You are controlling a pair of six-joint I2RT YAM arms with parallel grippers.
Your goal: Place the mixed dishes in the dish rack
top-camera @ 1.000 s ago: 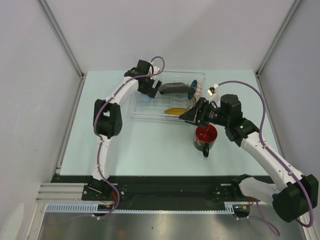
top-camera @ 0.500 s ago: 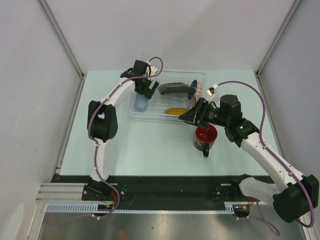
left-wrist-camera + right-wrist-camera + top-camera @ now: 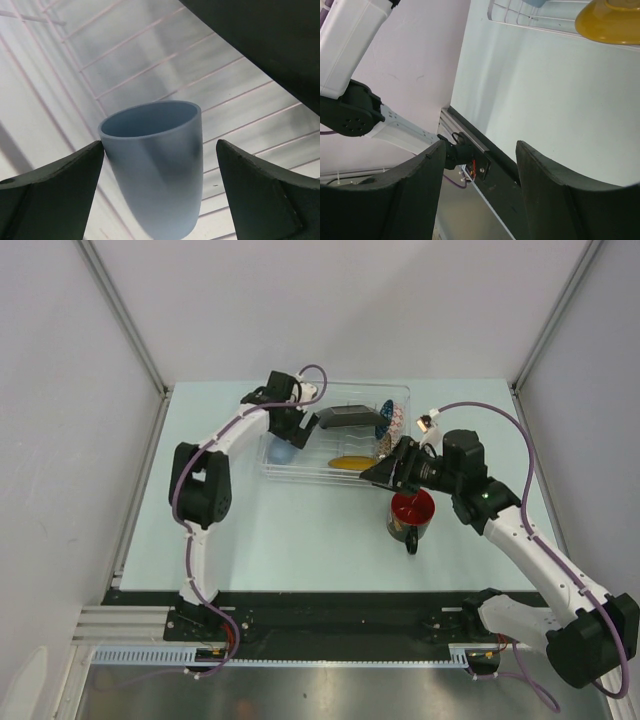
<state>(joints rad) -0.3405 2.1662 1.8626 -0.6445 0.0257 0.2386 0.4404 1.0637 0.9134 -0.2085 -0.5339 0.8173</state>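
Observation:
The clear dish rack [image 3: 300, 468] stands at the table's back centre. In it are the dark square plate [image 3: 345, 417], the blue-white mosaic bowl [image 3: 389, 420] on edge, and the yellow plate [image 3: 350, 462]. The yellow plate also shows in the right wrist view [image 3: 615, 20]. The red-rimmed mug [image 3: 410, 514] stands on the table just in front of the rack's right end. My left gripper [image 3: 290, 433] is open over the rack's left end. It straddles a plain blue tumbler [image 3: 155, 165] without gripping it. My right gripper [image 3: 376, 474] is open and empty, just left of the mug.
The dark plate's edge [image 3: 270, 45] hangs close above my left gripper's right finger. The rack's ribbed floor [image 3: 240, 100] lies under the tumbler. White walls enclose the table on three sides. The black rail [image 3: 340, 612] runs along the near edge.
My left arm's elbow has swung left and its gripper has drawn back slightly, so the blue tumbler shows more in the rack. My right arm has barely moved.

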